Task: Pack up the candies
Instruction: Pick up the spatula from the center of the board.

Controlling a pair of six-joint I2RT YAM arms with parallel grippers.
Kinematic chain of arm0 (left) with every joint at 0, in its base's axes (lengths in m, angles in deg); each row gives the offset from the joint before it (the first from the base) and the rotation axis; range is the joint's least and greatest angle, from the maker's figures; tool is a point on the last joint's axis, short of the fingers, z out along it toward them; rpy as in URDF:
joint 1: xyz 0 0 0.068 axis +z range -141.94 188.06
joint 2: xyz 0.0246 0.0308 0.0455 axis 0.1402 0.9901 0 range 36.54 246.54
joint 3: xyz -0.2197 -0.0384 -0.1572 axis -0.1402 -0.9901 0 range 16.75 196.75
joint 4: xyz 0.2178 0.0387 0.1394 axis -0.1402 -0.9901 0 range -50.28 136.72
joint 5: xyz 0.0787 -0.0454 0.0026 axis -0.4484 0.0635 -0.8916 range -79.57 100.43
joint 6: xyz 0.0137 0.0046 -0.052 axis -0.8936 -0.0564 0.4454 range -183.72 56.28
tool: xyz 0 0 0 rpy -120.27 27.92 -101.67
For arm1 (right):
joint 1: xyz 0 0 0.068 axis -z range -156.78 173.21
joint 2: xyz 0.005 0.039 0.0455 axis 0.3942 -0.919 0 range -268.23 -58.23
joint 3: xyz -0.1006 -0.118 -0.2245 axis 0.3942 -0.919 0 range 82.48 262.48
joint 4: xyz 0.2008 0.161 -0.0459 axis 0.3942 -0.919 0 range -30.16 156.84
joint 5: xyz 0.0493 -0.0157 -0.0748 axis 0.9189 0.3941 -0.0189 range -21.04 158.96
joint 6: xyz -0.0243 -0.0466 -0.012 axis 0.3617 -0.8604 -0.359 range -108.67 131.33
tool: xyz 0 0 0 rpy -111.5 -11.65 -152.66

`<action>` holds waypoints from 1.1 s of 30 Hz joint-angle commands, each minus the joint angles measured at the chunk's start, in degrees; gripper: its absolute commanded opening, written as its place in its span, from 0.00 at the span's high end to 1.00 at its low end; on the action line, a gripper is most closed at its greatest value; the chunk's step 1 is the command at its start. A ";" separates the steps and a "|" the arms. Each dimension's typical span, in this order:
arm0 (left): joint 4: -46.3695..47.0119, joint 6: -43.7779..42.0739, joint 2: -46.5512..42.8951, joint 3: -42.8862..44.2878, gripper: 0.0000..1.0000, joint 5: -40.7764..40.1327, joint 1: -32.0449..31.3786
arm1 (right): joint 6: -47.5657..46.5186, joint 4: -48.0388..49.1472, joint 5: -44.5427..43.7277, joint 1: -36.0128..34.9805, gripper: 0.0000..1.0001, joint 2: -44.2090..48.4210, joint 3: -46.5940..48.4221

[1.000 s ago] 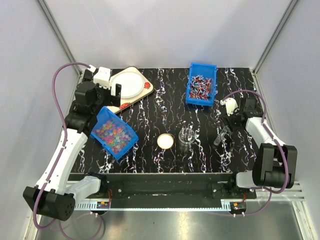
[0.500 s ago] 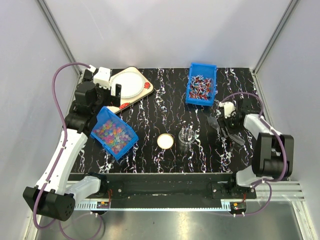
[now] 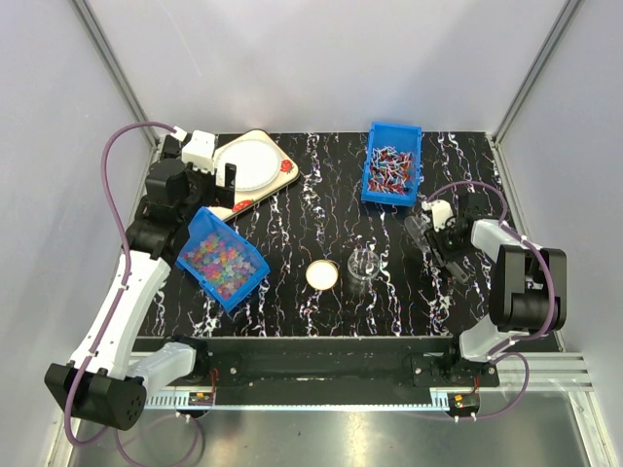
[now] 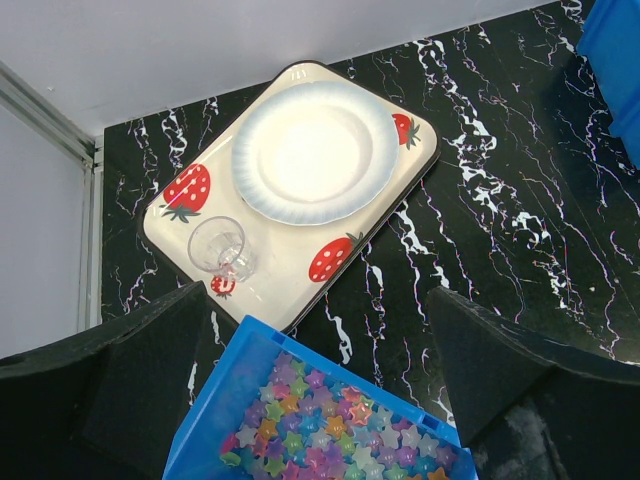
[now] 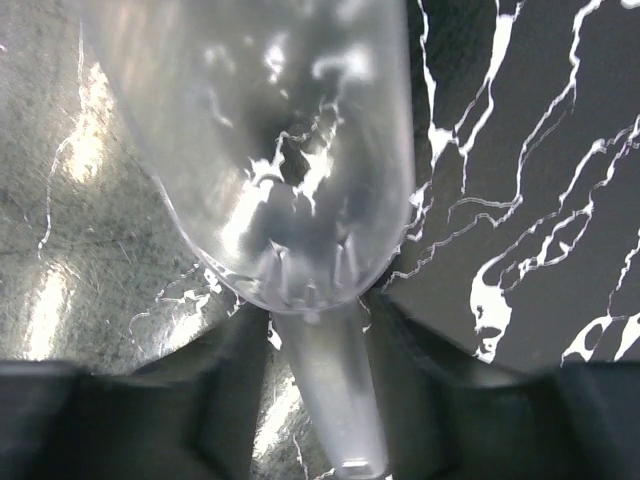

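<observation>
The right gripper is seen closed on the narrow handle of a clear scoop, a dark finger pressed against each side of it. The scoop's bowl is pointed away from the wrist and held over the black, white-veined table, on the right side. Just to its left on the table, a small clear jar is stood upright, with a round pale lid laid flat beside it. Further back, a blue bin filled with wrapped sweets is placed near the far edge.

On the left side, the left gripper is held with its fingers spread wide and nothing between them. Directly below it, a second blue bin is set at an angle, and the candies are heaped inside it in pink, yellow, orange, blue and green. Beyond that bin, a strawberry-printed tray is laid in the far left corner; a white plate and a small clear cup are carried on it.
</observation>
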 commanded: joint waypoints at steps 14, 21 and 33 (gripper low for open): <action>2.80 -0.29 -0.84 -0.05 0.01 1.95 -0.21 | -3.23 6.59 -1.77 0.02 1.00 4.40 -5.31; 2.36 0.06 -0.84 -0.13 0.01 12.40 -0.21 | -6.92 -2.97 -0.01 0.02 1.00 17.56 -3.12; -2.20 -6.08 3.81 5.92 0.01 17.67 -9.43 | -11.15 -16.35 4.30 -2.51 1.00 30.95 12.26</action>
